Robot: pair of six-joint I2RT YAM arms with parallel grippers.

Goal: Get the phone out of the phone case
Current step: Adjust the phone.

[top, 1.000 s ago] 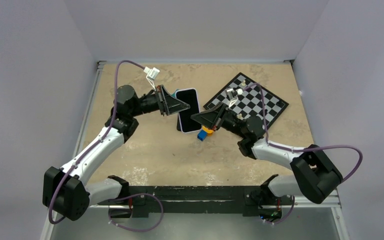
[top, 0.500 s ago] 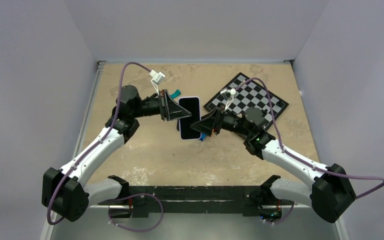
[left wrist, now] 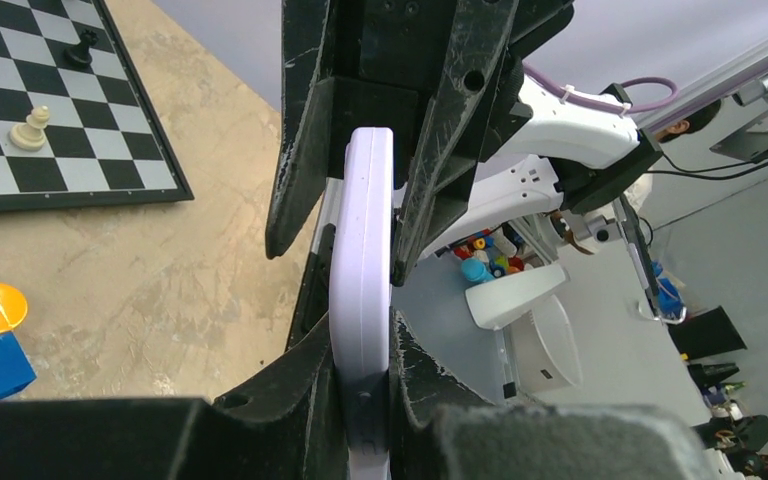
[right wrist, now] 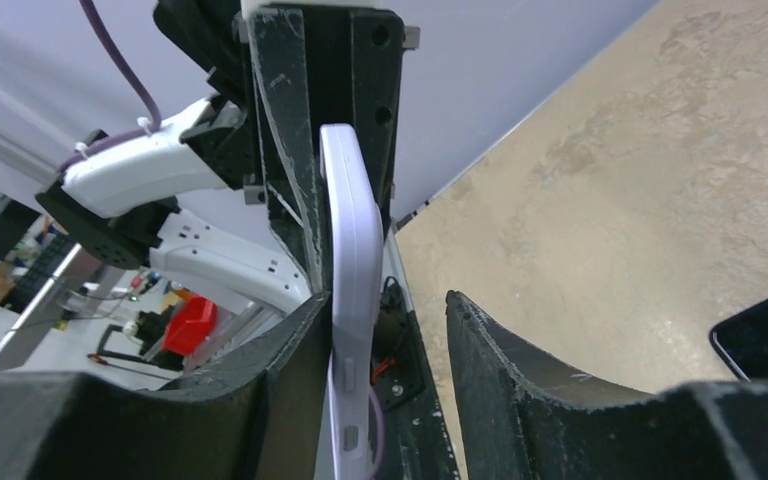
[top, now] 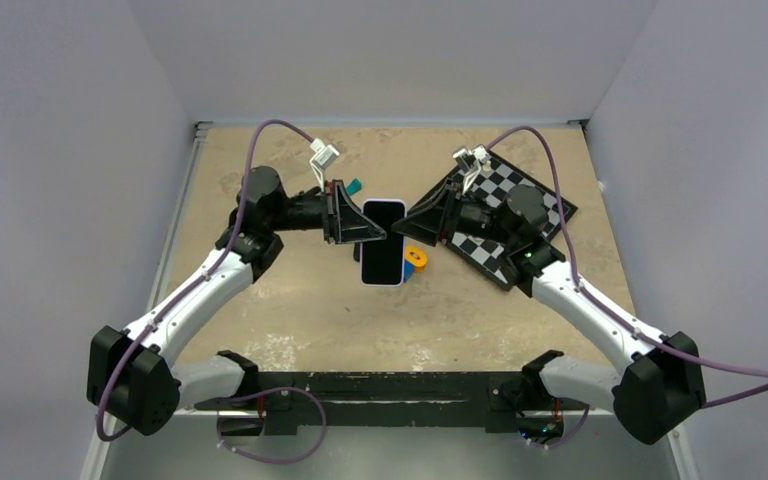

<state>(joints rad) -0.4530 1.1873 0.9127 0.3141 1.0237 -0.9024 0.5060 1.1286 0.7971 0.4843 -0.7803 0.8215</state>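
Occlusion notes, largest item down. Cannot see much of the chessboard from above: near part covered by the right arm, far-right corner bare on the tan worktop. Cannot read the face of the phone in either wrist view. Edge-on only there, with the lilac phone case rim and its side buttons toward the right wrist camera. From above: dark screen up, pale case rim all round, so phone seated in the case. Pair held clear of the worktop between the two hands, over its middle. Near end of the case cut off behind own fingers in both wrist views. Cannot identify a dark flat corner on the worktop at the right edge of the right wrist view; cut off by the frame.

Grip: left hand clenched on the case, a finger flat on each face in the left wrist view. Likewise right hand released: one finger against the case, the other apart from it with a visible gap.

Surroundings: orange-and-blue toy block on the worktop just beside the phone's right edge from above, blue part mostly hidden. Teal piece beyond the left hand, partly hidden by it. On the chessboard, one black piece and two white pieces, well apart from the phone.
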